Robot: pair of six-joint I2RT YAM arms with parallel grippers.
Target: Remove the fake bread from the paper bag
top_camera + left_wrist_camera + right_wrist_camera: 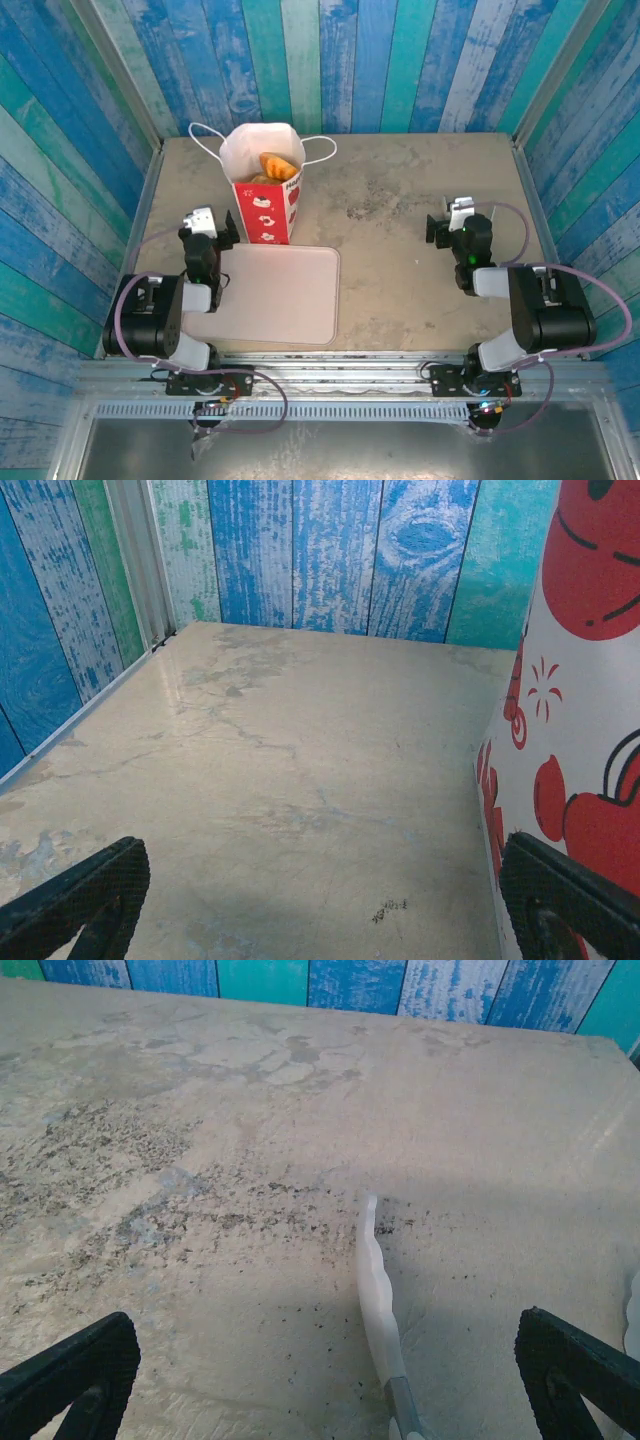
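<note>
Each arm has a bulky black joint housing, the left arm (pixel 145 318) at the lower left of the top view and the right arm (pixel 548 310) at the lower right, with pale grey links between the joints. A grey-purple cable (pixel 113 335) loops around each housing. The black base plates (pixel 205 382) at the bottom carry thin red and dark wires. A small green light (pixel 470 262) glows on the right arm. The left gripper (pixel 210 228) and right gripper (pixel 452 225) are black, each with a white block. In the wrist views the fingers (pixel 85 895) are black with finely ribbed faces.
</note>
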